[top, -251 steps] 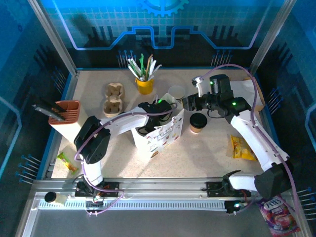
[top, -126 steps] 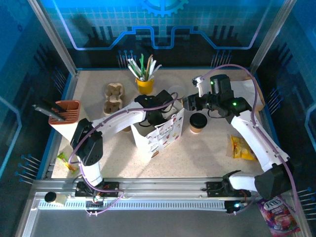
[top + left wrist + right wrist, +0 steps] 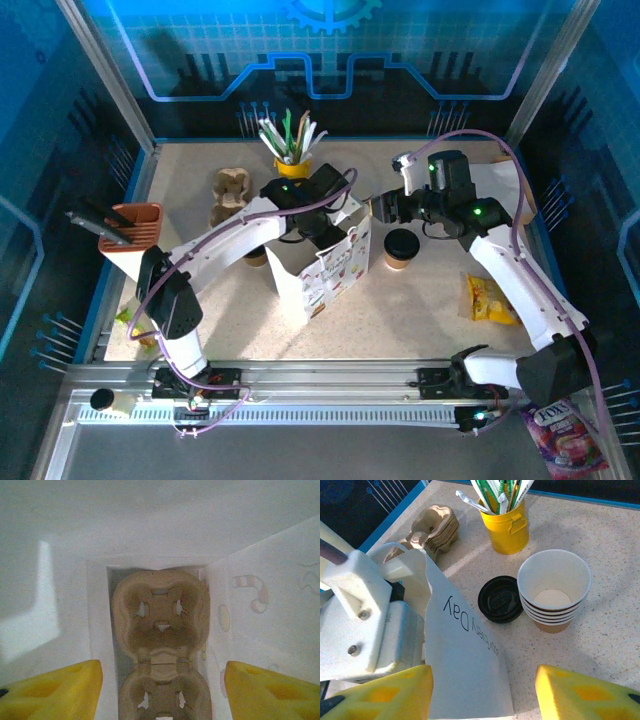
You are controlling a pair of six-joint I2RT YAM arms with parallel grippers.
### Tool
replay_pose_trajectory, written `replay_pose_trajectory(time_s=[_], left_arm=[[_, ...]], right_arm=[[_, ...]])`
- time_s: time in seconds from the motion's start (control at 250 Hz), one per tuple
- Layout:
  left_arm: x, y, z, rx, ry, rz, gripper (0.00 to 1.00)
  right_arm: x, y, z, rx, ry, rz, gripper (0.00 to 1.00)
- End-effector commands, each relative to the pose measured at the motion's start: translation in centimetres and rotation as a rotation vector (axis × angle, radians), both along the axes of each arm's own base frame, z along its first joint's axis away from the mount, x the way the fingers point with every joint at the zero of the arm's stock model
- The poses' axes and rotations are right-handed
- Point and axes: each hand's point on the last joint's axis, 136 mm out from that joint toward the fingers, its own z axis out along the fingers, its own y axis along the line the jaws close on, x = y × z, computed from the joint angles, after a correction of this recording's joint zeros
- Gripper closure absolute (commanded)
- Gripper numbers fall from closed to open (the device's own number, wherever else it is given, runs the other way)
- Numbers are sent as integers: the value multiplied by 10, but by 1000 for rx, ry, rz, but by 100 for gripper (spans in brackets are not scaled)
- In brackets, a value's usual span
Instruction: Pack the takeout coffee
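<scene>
left gripper (image 3: pixel 163 667) | in white bag (image 3: pixel 335 268) | cup carrier (image 3: pixel 161 617) near end cut off

left hand (image 3: pixel 162 692): fingers apart, pointing down | right hand (image 3: pixel 485 695): fingers apart

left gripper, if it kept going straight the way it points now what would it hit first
The left gripper points down into the white paper bag, so it would likely meet the pulp cup carrier lying on the bag's bottom first; depth is unclear.
</scene>
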Motion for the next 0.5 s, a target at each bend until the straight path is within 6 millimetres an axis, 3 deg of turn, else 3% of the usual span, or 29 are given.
replay_pose_trajectory(time_s=[0.0,0.495], left_arm=[[1,11,36,-20,-63,-2,34],[7,10,94,-106,-175,0,33]], right_arm=[[1,-6,8,-3,-43,-10,42],[0,-9,13,-2,-57,-17,41]])
